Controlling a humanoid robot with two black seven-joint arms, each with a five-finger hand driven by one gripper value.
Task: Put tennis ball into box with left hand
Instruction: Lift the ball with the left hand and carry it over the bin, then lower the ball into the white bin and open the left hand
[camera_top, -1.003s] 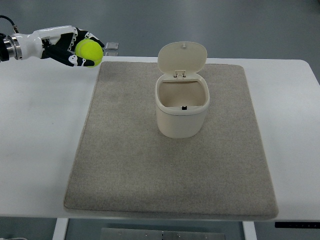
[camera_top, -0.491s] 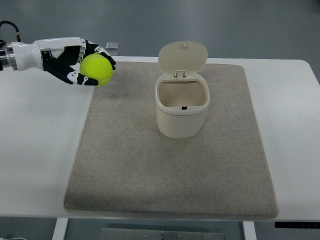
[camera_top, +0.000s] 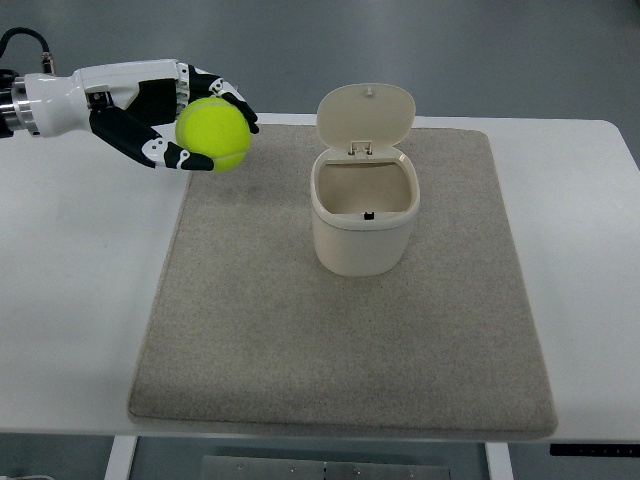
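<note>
Transport stage of a one-handed placement. The left hand (camera_top: 165, 120) enters from the left edge of the top view and grasps the tennis ball (camera_top: 212, 134), its black-and-white fingers (camera_top: 232, 100) wrapped over the far side of the ball and the thumb curled under the near side. This opposed wrap appears chosen to hold a round object securely while it is carried sideways. The ball is held above the far-left corner of the grey mat (camera_top: 260, 330), clear of the surface, to the left of the box (camera_top: 364, 212) and apart from it.

The box stands upright on the far-middle part of the mat. Its hinged lid (camera_top: 366, 115) is tipped back on the far side, so the opening faces upward and is unobstructed; this arrangement lets the ball be lowered or dropped in from above. The interior seems empty. The mat lies on a white table (camera_top: 80, 300), probably to soften contact and limit rolling.

The ball is bright yellow-green and evenly round; its seam can be made out here. The task is judged partly done: the ball is grasped and lifted, but not yet over the opening. The right hand is out of view.
</note>
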